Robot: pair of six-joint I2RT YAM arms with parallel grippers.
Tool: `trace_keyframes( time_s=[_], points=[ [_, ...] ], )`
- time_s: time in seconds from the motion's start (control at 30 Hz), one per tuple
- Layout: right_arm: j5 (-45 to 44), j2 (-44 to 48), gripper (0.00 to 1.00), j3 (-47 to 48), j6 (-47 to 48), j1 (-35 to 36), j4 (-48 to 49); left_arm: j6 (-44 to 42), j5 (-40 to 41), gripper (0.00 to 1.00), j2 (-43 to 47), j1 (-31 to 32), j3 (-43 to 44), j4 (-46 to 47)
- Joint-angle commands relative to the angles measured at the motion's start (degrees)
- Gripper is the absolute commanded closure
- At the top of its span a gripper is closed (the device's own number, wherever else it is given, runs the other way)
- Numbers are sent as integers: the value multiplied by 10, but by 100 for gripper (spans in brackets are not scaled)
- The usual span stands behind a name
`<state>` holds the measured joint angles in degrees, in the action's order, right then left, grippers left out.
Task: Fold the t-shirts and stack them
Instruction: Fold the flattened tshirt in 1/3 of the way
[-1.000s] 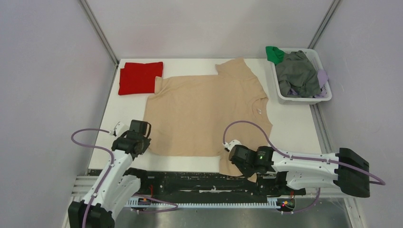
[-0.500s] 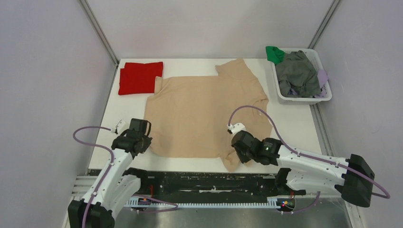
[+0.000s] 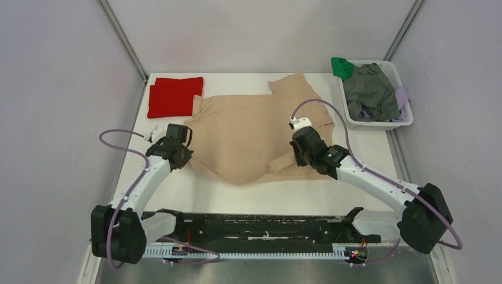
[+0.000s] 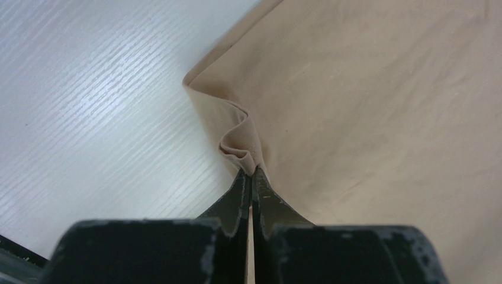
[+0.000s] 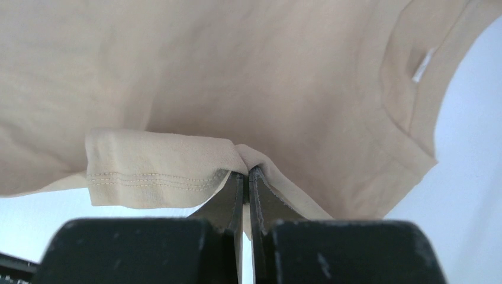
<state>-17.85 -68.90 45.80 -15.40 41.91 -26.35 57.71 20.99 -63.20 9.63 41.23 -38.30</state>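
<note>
Both are moving! The left claw (image 4: 251,174) and right claw (image 5: 245,173), each clamped on the beige t-shirt (image 3: 248,124), are hauling its near edge up the table (image 3: 367,160), so the fold is starting. The red t-shirt (image 3: 173,96) is waiting folded, far-left.

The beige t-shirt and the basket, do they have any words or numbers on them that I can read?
No text can be read in any view.
beige t-shirt: a white patch at its neck, perhaps a label, too small to read.
basket: plain, no print shows.
</note>
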Motion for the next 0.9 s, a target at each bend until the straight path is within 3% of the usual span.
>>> trace_keyframes(
  time_s=[0.0,0.57,0.7,0.73,0.77,0.83,0.87],
  points=[
    [3,-25,100,46,47,-37,52,-32,28,98,-39,-13,48,35],
    [91,-171,99,136,122,-147,127,-46,29,98,-178,-53,123,85],
    [93,-238,91,173,136,-171,144,-48,28,96,-218,-65,134,99],
    [87,-261,85,190,136,-177,145,-53,23,80,-230,-67,139,105],
    [76,-279,79,212,133,-185,141,-58,17,58,-239,-71,150,107],
    [53,-315,47,262,120,-201,121,-68,9,3,-256,-74,177,99],
    [39,-330,35,289,117,-208,111,-70,10,1,-260,-74,193,91]
  ],
)
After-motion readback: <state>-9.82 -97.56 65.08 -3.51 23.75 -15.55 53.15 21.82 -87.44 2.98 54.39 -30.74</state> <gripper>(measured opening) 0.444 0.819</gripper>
